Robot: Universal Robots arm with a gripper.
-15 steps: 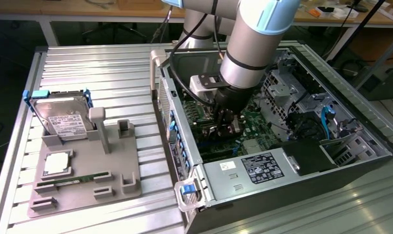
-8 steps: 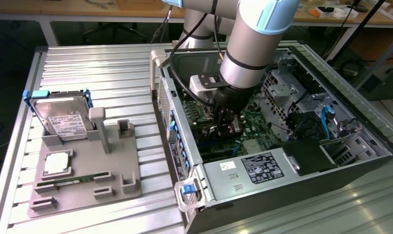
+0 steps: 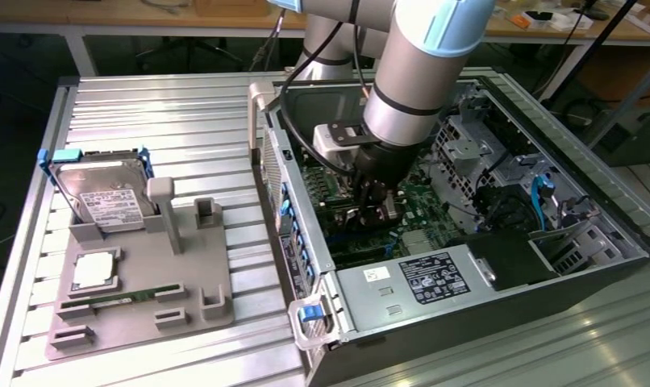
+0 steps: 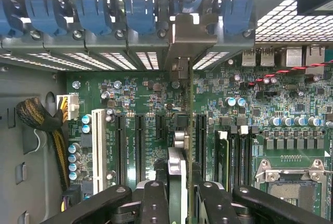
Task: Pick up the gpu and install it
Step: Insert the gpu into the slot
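I see the gpu [image 4: 177, 169] edge-on, standing upright over the green motherboard [image 4: 291, 104], with its silver end bracket [image 4: 185, 37] up against the case's rear slot openings. My gripper [image 4: 180, 193] is shut on the card, one black finger [image 4: 154, 203] on each side. The card sits in line with the long black expansion slots [image 4: 140, 141]. In the exterior view my gripper [image 3: 370, 205] reaches down inside the open computer case [image 3: 411, 286], and the arm hides most of the card.
Blue slot latches [image 4: 93, 13] line the case's rear wall. A CPU socket [image 4: 291, 185] and a braided cable bundle [image 4: 36, 117] flank the slots. On the exterior view's left, a grey fixture [image 3: 142, 322] holds a hard drive in a blue frame [image 3: 105, 197] and a memory stick [image 3: 121, 298].
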